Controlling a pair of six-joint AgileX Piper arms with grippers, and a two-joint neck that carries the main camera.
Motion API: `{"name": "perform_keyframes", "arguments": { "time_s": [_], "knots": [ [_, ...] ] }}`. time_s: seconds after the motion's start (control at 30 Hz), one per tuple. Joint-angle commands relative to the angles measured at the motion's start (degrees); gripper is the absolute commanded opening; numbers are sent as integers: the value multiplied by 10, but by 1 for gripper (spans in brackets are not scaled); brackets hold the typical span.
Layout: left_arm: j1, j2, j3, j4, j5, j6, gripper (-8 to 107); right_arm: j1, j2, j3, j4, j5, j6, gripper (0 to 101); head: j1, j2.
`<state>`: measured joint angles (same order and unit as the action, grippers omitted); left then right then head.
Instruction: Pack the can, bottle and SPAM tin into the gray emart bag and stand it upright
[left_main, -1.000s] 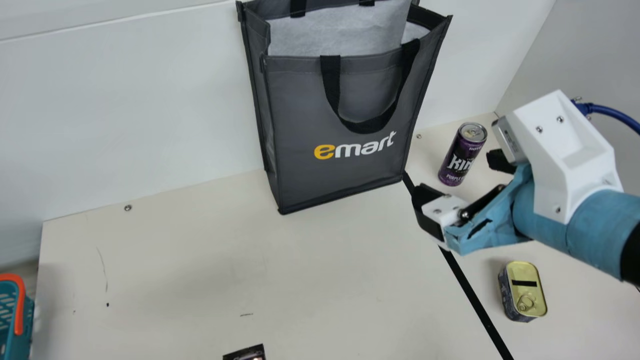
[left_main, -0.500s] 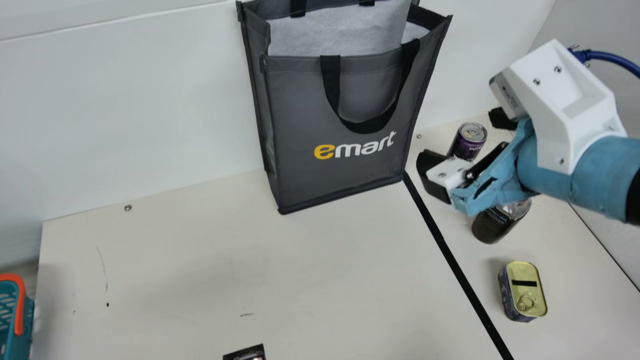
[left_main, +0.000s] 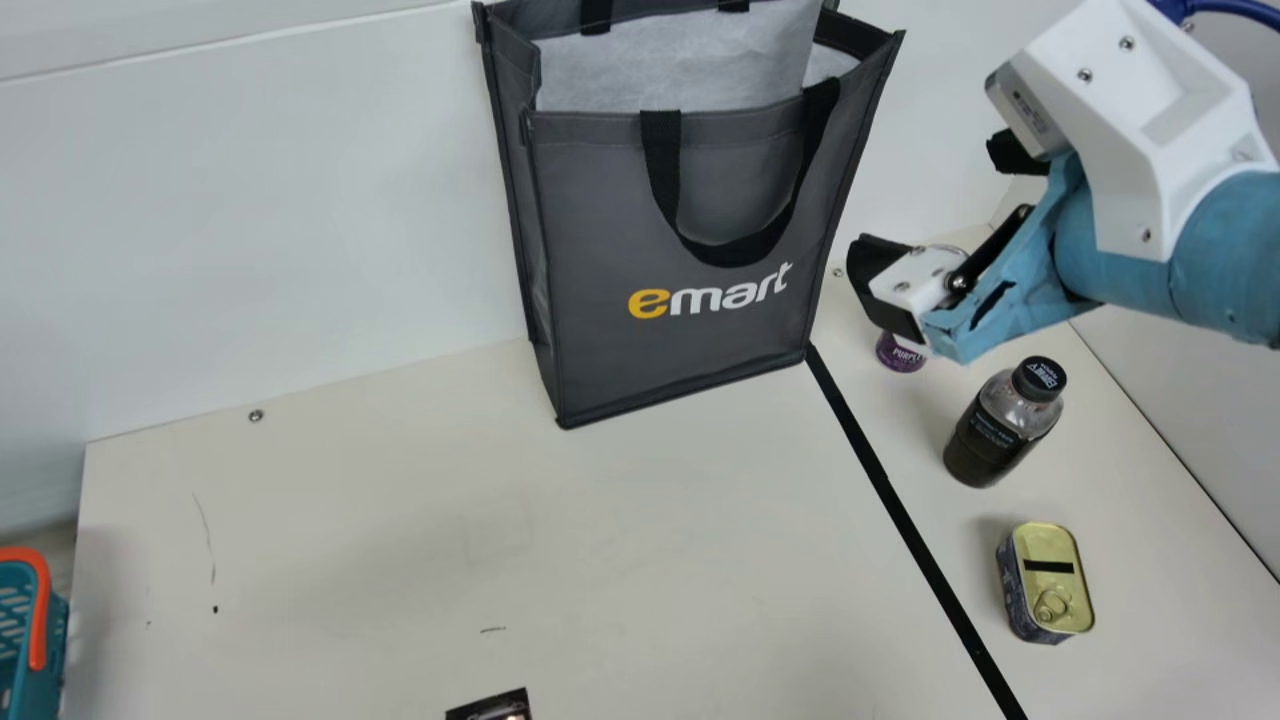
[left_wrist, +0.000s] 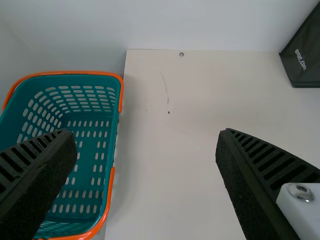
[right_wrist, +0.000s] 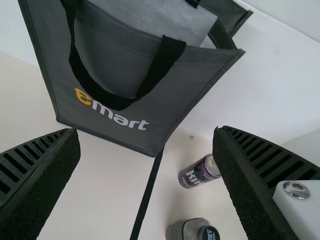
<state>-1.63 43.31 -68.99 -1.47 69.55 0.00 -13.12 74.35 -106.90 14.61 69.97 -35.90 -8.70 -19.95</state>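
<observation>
Behind the cream desk (left_main: 400, 540) rises a white wall (left_main: 250, 230); in the main view the gray emart bag (left_main: 690, 190) stands upright by the back edge, the can (left_main: 902, 353) beside it, the bottle (left_main: 1004, 425) and SPAM tin (left_main: 1048, 585) toward the right edge, and the right hand (left_main: 935, 208) above the desk. In the left wrist view the left hand (left_wrist: 146, 137) is wide open, holding nothing; a teal basket (left_wrist: 82, 150) sits by the desk's left edge. In the right wrist view the right hand is spread wide, gripping nothing.

Upright gray emart bag (right_wrist: 115, 65) — can (right_wrist: 196, 172), bottle (right_wrist: 192, 230) near — fingers (right_wrist: 37, 172) apart.
</observation>
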Motion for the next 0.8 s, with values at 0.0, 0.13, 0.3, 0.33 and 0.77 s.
{"name": "perform_keyframes", "arguments": {
  "time_s": [0.0,0.13,0.3,0.33,0.77],
  "knots": [
    [0,0,0,0,0,0,90,0,6,-9,3,-1,-10,95,-13,0],
    [0,0,0,0,0,0,90,0,21,-26,9,-1,-28,95,-13,0],
    [0,0,0,0,0,0,90,2,42,-50,16,-1,-50,95,-13,0],
    [0,0,0,0,0,0,90,2,46,-55,18,-1,-55,95,-13,0],
    [0,0,0,0,0,0,90,6,108,-138,39,-1,-123,95,-13,0]
  ]
}}
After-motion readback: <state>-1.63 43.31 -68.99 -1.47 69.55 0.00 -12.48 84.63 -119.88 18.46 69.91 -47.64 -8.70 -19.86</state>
